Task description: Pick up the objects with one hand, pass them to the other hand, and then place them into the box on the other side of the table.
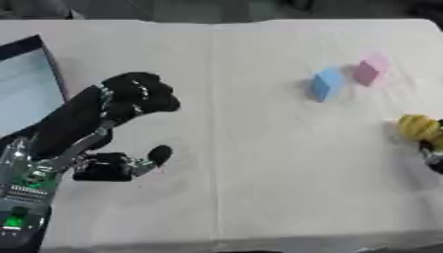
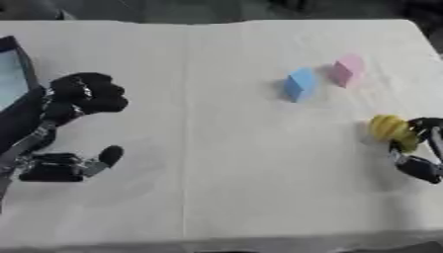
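Right now I'm curling my right hand (image 2: 417, 150) around the yellow object (image 2: 388, 129) at three o'clock; my left hand (image 1: 121, 111), fingers curled on nothing, is hovering at nine beside the box (image 1: 27, 84).

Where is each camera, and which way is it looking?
Left eye view: sits in the robot's head, looks down at the white cloth-covered table; shows the black left hand with curled fingers, and only the edge of the right hand.
Right eye view: same head, slightly to the right, looking down too; shows more of the right hand around a yellow rounded object.
Both share the blue block, the pink block and the dark-rimmed box at the left edge.
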`<state>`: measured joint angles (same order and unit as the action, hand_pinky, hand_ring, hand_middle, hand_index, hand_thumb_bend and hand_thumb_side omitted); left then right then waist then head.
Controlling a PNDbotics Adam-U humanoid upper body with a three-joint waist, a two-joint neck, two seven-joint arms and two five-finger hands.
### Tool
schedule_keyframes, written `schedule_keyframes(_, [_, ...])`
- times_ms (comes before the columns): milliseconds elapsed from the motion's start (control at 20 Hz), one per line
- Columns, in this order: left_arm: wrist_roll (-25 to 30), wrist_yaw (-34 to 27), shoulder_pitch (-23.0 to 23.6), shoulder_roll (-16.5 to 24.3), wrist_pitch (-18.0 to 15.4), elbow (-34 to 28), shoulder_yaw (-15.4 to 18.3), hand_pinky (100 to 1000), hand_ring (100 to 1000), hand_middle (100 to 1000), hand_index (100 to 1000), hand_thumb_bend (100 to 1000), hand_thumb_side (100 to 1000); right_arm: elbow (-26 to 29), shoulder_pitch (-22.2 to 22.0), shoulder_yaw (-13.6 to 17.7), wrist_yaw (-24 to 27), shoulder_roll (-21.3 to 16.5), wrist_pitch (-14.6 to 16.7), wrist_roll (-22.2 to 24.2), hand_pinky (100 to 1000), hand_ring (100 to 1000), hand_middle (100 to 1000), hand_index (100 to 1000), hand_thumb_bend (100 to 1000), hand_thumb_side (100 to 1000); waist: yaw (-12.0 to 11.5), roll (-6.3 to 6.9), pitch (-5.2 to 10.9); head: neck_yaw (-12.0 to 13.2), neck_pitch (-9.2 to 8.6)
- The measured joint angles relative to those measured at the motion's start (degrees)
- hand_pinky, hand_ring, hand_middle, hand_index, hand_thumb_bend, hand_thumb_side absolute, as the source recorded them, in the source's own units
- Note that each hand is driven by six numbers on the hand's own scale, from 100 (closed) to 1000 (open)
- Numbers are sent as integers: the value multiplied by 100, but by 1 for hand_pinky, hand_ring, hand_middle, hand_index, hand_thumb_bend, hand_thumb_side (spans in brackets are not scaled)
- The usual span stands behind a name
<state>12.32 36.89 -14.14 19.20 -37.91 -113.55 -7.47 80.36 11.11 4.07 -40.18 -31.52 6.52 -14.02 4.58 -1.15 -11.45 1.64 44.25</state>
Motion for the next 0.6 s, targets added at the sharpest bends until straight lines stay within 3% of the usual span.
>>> schedule_keyframes(200, [-19, 11, -4, 1, -2, 0, 1, 870, 792, 714, 878, 268, 100, 702, -57, -22, -5, 77, -4, -502, 805, 513, 425, 454, 100, 114, 10, 1, 0, 31, 0])
schedule_keyframes(350, [-45, 26, -34, 20, -3, 0, 2, 864, 791, 714, 879, 274, 100, 1463, -123, -213, 129, 153, 78, -593, 802, 506, 423, 451, 100, 126, 8, 2, 0, 35, 0])
schedule_keyframes(400, [-54, 31, -45, 44, -10, 0, 2, 863, 791, 714, 879, 278, 100, 1729, -123, -322, 190, 169, 148, -548, 801, 507, 420, 450, 174, 254, 5, 4, 0, 35, 0])
schedule_keyframes(450, [-59, 38, -46, 60, -15, 0, 2, 861, 791, 714, 879, 283, 100, 1983, -111, -437, 238, 183, 231, -470, 800, 507, 421, 449, 100, 130, 1, 6, 0, 35, 0])
schedule_keyframes(600, [-85, 43, -60, 107, -30, 0, 1, 856, 790, 715, 880, 297, 100, 2653, 20, -808, 340, 226, 517, -120, 799, 497, 415, 443, 100, 131, -22, 25, 0, 34, 0])
